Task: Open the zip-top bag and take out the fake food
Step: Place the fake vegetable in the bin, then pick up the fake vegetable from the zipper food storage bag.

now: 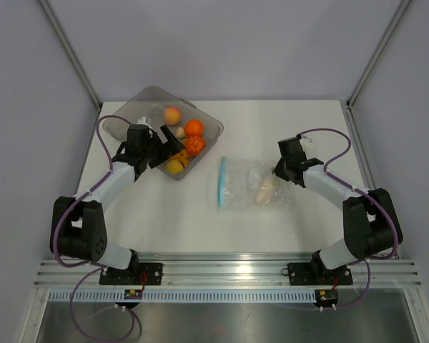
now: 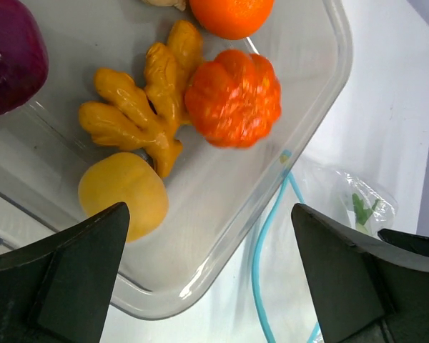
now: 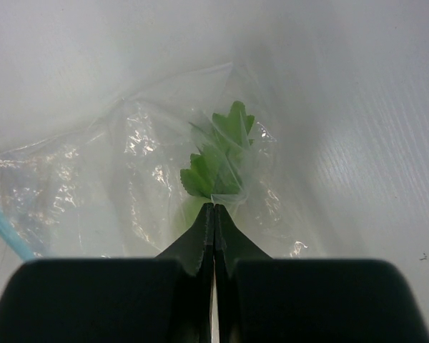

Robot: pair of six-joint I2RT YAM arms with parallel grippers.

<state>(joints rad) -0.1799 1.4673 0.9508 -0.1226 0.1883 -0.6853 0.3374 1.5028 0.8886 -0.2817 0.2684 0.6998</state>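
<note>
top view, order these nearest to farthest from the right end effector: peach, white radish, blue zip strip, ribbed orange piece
1. white radish, inside the zip-top bag, right beside the right end effector
2. blue zip strip, bag's left edge
3. ribbed orange piece, right side of the tray
4. peach, far side of the tray

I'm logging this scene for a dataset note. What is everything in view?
table: 1, white, under everything
tray: 1, grey translucent, table's far left
peach: 1, pinkish, in tray
orange ball: 1, orange, in tray
pumpkin-like piece: 1, orange, in tray
ginger-like piece: 1, yellow-orange, in tray
yellow ball: 1, yellow, in tray
purple piece: 1, purple, in tray
beige piece: 1, beige, in tray
zip-top bag: 1, clear with blue strip, right of tray
radish-like piece: 1, white with green leaves, inside bag
left gripper: 1, black, open over tray
right gripper: 1, black, shut on bag's right edge
</note>
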